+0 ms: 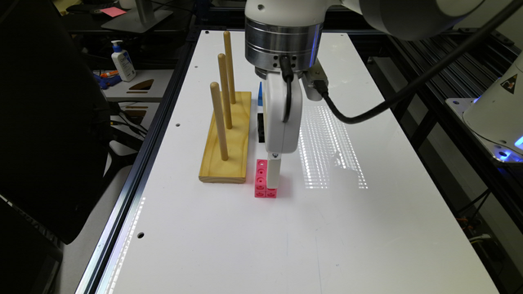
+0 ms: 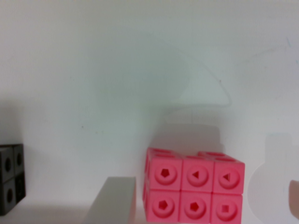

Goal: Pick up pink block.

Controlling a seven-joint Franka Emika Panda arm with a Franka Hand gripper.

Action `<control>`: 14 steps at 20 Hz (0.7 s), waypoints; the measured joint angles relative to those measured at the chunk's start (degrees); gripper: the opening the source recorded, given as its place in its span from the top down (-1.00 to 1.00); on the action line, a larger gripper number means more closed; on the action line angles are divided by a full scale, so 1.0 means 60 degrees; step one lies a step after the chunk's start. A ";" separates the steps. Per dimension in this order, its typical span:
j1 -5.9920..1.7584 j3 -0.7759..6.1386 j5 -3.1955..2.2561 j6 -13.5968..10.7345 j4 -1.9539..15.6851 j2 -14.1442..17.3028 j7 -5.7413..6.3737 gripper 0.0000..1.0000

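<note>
Glossy plastic pink block [image 1: 261, 179] on a smooth white table [image 1: 367, 228] (faintly reflective); pale wooden peg board [image 1: 229, 143].

The arm's links are glossy white shells, rounded at the joint. At the wrist sits a broad silver metal flange ring with fine grooves and small dark holes along its lower edge. Below it hangs the end effector [image 1: 274, 173], a white rounded-rectangular body with a small screw at its lower end and a pale finger beneath. A thick black cable plugs into a grey bracket beside the flange; a thinner black cable runs down the white body.
</note>
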 joint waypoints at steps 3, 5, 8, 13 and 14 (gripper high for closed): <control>0.0000 -0.0022 -0.0066 0.0217 0.0003 0.0291 0.0006 -1.00; 0.0001 -0.0047 -0.0108 0.0426 0.0015 0.0515 0.0007 -1.00; 0.0004 -0.0072 -0.0134 0.0551 0.0069 0.0695 0.0007 -1.00; 0.0023 -0.0111 -0.0189 0.0710 0.0109 0.0957 0.0008 -1.00; 0.0029 -0.0127 -0.0219 0.0812 0.0111 0.1068 0.0011 -1.00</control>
